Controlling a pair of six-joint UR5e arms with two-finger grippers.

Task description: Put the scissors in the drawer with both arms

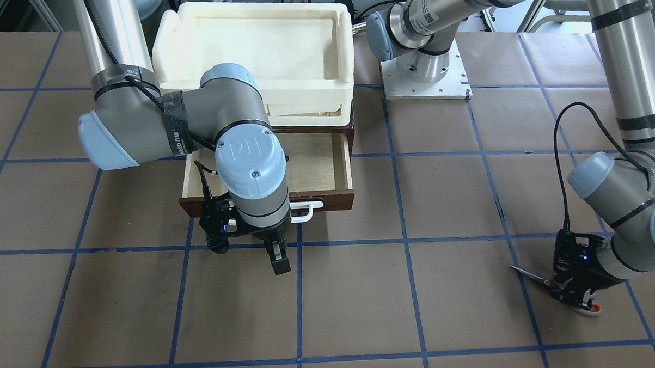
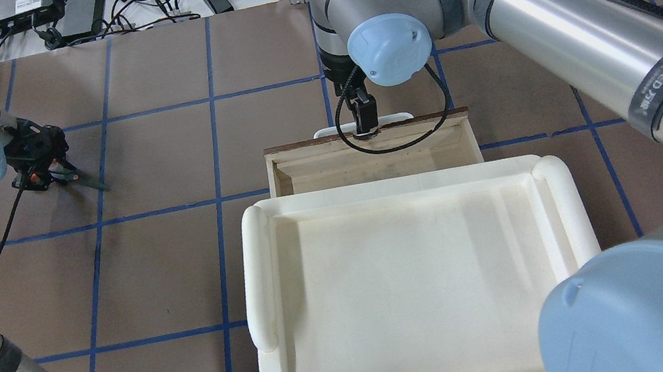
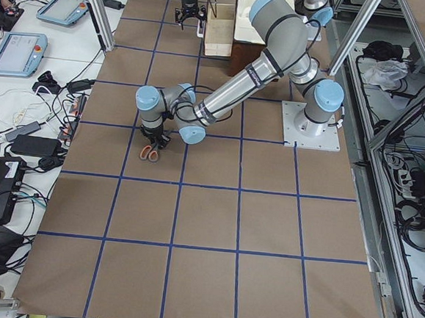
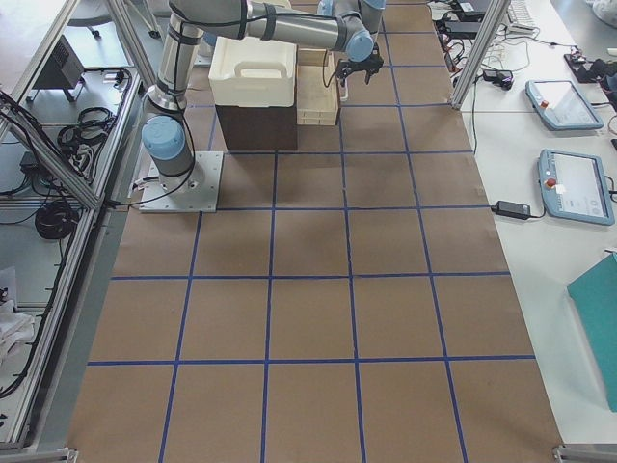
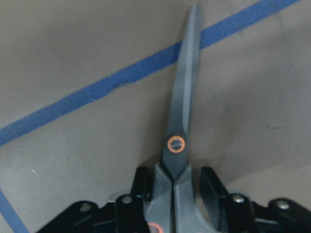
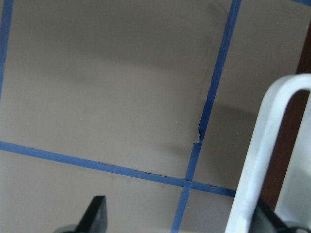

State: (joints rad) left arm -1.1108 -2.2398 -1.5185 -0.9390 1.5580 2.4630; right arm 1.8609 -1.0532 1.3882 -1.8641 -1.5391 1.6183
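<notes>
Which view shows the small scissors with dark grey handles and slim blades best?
The left wrist-mounted view: the dark-grey scissors fill it, blades closed, orange-ringed pivot sharp, shank between the left gripper's fingers. Front-facing and overhead views show a small blade past the gripper; exterior left, tiny orange-lined handles; the others, nothing.

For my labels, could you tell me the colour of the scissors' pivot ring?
Orange, on the scissors; clearest in the left wrist view.
</notes>
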